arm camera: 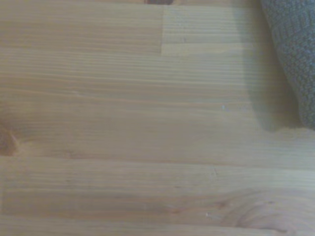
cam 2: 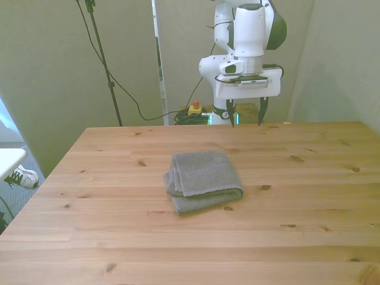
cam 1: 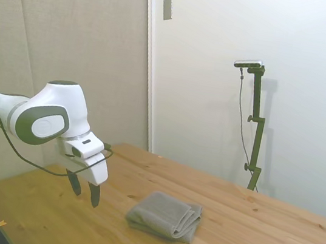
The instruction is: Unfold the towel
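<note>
A: What does the surface look like, going from the left?

B: In the side view the white arm (cam 1: 35, 116) comes in from the left, over the near end of a pale wooden counter (cam 1: 268, 236) made of knotty planks. Its pincer (cam 1: 83, 188) hangs just above the wood with the two dark fingers spread and nothing between them. Further right lies the towel (cam 1: 165, 215), grey and folded into a thick, layered pad, resting flat on the counter and well apart from the pincer.

A: And the room?

B: A beige padded wall panel (cam 1: 71, 35) stands behind the arm, then a white wall with a small grey plate (cam 1: 167, 8) high up.

A: Does the front view add anything?

B: Yes. On its left a white shoe (cam 2: 24, 176) shows on the floor beside the counter (cam 2: 309, 237), and a black cable (cam 2: 127, 95) trails down to a yellow box with a red button (cam 2: 194, 108) behind the far edge. The towel (cam 2: 203, 180) sits near the middle, its stacked folds toward the front view's left. The pincer (cam 2: 244, 111) hovers beyond it, spread wide.

A: The wrist view?

B: Mostly bare planks (arm camera: 123, 123), blurred, with one corner of the towel (arm camera: 294, 54) showing its looped weave.
</note>
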Robot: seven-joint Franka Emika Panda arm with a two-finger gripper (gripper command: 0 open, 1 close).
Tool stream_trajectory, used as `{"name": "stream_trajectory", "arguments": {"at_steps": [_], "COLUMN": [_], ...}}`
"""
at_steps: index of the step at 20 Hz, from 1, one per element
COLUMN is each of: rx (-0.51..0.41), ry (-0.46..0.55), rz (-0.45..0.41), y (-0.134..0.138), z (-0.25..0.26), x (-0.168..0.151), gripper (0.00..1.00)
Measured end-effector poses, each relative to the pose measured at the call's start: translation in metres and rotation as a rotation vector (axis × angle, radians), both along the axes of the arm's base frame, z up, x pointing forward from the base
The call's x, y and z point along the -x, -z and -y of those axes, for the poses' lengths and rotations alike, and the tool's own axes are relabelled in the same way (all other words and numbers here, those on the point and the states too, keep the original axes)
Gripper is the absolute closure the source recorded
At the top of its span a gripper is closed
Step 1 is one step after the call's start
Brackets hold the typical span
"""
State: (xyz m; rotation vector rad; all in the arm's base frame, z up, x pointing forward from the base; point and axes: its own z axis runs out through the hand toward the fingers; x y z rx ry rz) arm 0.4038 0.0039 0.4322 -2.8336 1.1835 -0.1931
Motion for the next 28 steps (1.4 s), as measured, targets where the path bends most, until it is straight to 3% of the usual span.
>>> {"name": "stream_trajectory", "arguments": {"at_steps": [4,10,16,21,28], "rx": [-0.01,-0.047,-0.108,-0.238,-0.387], "ry": [0.048,0.211,0.308,0.288,0.221], "rz": [0.005,0.035,0.032,0.063,0.13], "y": [-0.002,-0.021,-0.004,0.028,0.046], "z": [0.014,0.14,0.267,0.322,0.336], "x": [-0.009,-0.047,-0.047,-0.048,-0.06], "gripper": [0.0,0.0,0.0,0.0,0.0]}}
